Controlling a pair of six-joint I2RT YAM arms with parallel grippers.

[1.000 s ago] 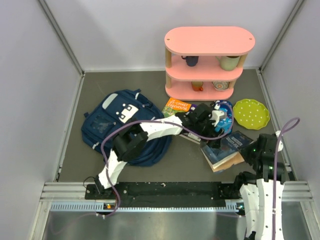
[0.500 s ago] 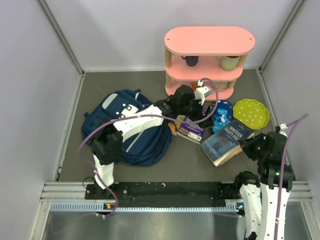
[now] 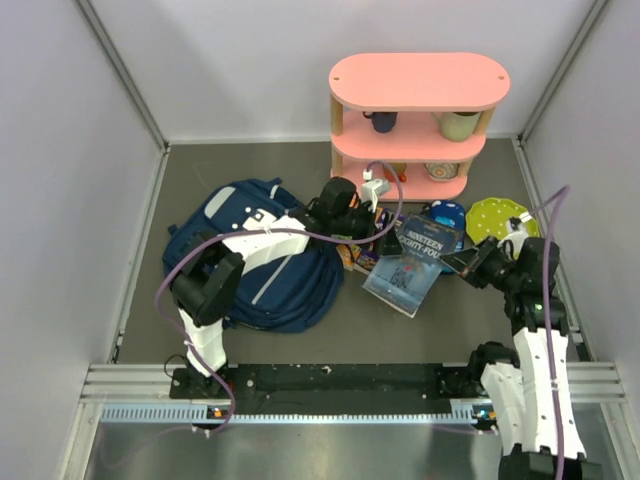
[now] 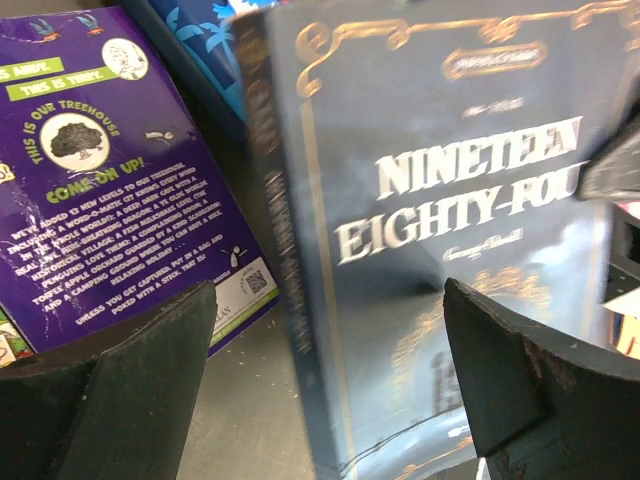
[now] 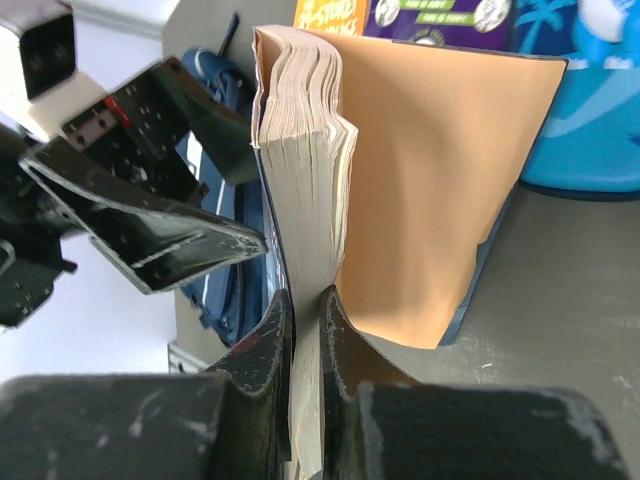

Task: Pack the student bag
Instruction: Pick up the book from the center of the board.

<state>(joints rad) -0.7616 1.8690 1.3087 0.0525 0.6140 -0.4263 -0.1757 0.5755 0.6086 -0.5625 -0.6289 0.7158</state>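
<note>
Student bag (image 3: pixel 215 250): flat on the table, well off to the outer-left side of both sets of fingers. Left forearm crosses right over it. Can't tell whether its mouth is unzipped or which way it faces.

Nineteen Eighty-Four paperback (image 3: pixel 410 265): lifted and tilted, front cover facing the left wrist camera. Long axis runs from the far edge down toward the near edge, slanted slightly bagward. It hangs between the two grippers.

Right gripper (image 5: pixel 305 300): pinched nearly shut on the paperback, clamping the front cover and the whole page block at the edge away from the bag. The page block fans out just past the fingertips.

Left gripper (image 4: pixel 325 330): jaws spread fully wide, holding nothing. The spine side sits in the gap between the two pads; no contact visible. Purple book (image 4: pixel 110 170) lies flat beyond the left-hand pad.

Key relation: the bag lies beyond the left gripper as seen from the right one, so the left fingers are nearer to it. Judgement: looks like a handover, with left closing across the spine side, then carrying bagward.
</note>
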